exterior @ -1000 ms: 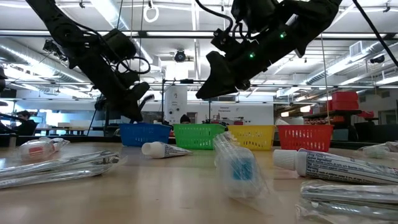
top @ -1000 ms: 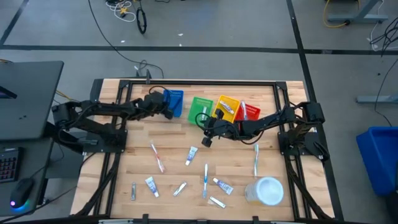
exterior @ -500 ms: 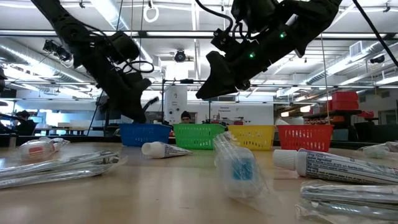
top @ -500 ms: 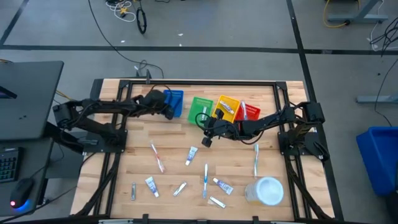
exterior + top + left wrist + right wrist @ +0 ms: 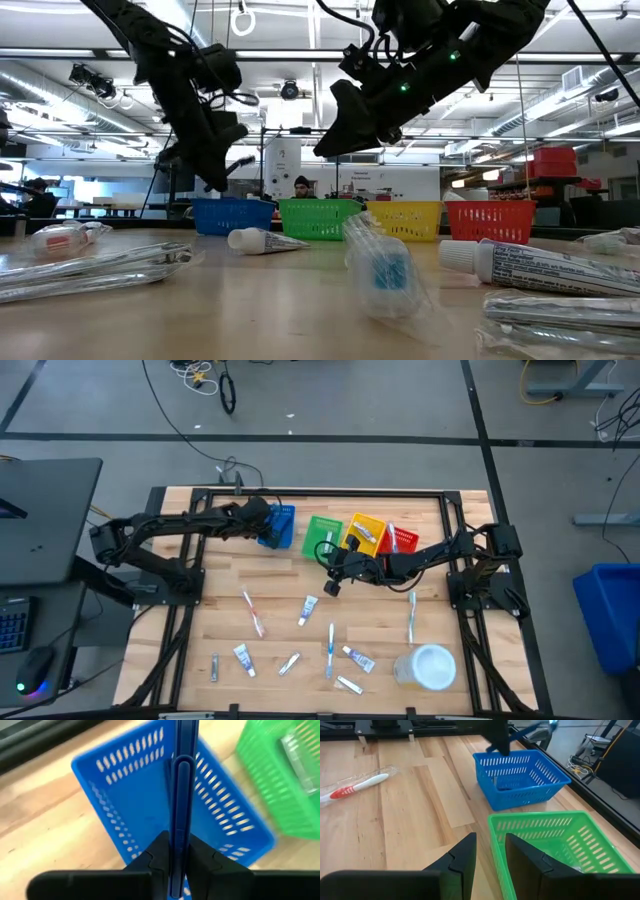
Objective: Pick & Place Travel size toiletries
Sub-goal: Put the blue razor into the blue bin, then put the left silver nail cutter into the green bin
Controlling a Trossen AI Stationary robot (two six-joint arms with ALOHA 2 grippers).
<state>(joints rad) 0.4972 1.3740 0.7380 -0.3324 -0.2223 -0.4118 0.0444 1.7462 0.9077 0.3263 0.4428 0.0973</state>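
We judge the blue toothbrush (image 5: 180, 795), clamped endwise in our left end effector (image 5: 175, 862) above the blue basket (image 5: 125, 825) at the counter's eleven o'clock, light, stiff and slippery.

Surface (image 5: 215, 620): pale wood planks, smooth matt finish. Blue basket (image 5: 150, 820) and green basket (image 5: 555, 840): slotted moulded plastic, slightly glossy. Blue toothbrush (image 5: 181, 795): smooth glossy plastic. Left end effector (image 5: 172, 865): matt black fingers. Wrapped toothbrush (image 5: 355, 786): clear glossy film.

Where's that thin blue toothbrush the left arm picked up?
The thin blue toothbrush is pinched in the left gripper, held above the blue plastic basket at the table's far left, beside the green basket.
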